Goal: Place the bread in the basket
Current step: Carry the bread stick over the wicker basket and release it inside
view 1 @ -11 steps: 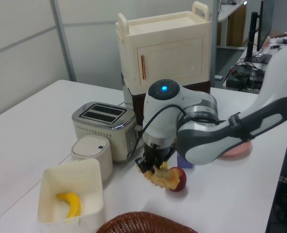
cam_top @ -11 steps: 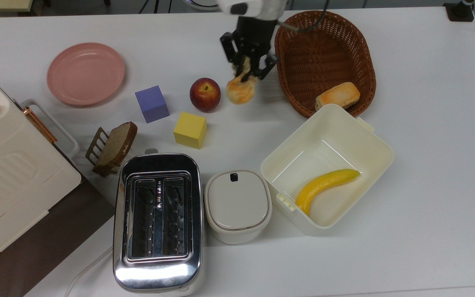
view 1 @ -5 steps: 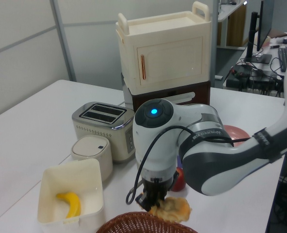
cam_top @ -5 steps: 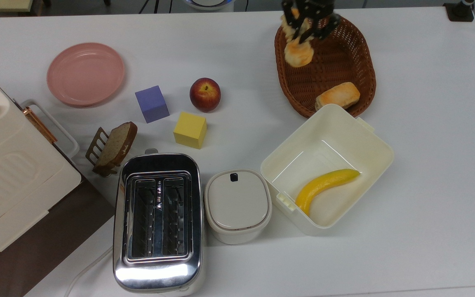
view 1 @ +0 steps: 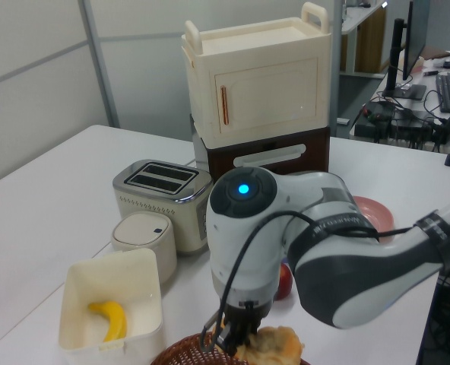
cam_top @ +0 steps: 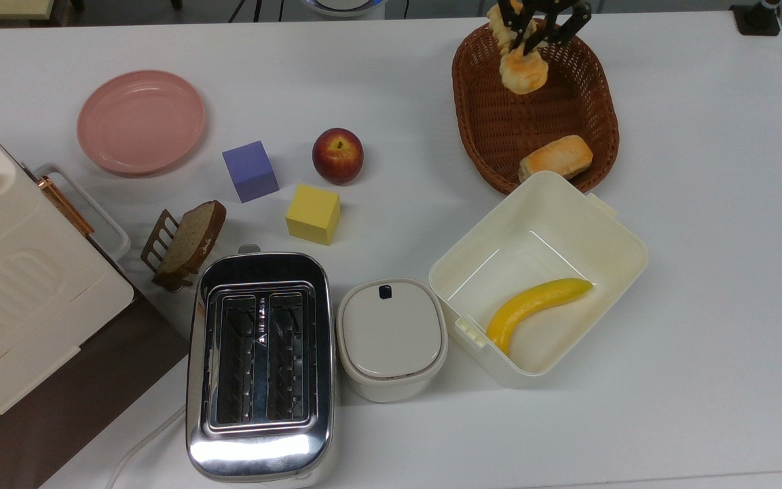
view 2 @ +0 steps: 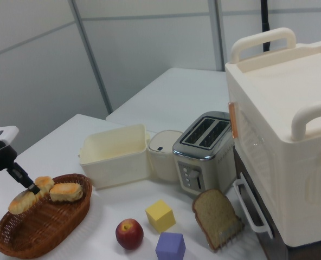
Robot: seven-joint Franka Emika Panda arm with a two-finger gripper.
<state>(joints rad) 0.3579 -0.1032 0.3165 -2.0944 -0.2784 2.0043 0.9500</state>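
Above basket (cam_top: 554, 129), claw (cam_top: 533, 37) gripping bread (cam_top: 523, 70)

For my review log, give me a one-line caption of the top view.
Gripper holds the bread above the wicker basket, where a bun already lies.

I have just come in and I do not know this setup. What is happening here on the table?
A robot arm is moving bread into a basket. Its pincer is shut on the bread, an orange ridged loaf, and holds it above the brown wicker basket, not yet set down. A smaller bun already lies in the basket. The apple sits on the table, and the banana lies in the cream box.
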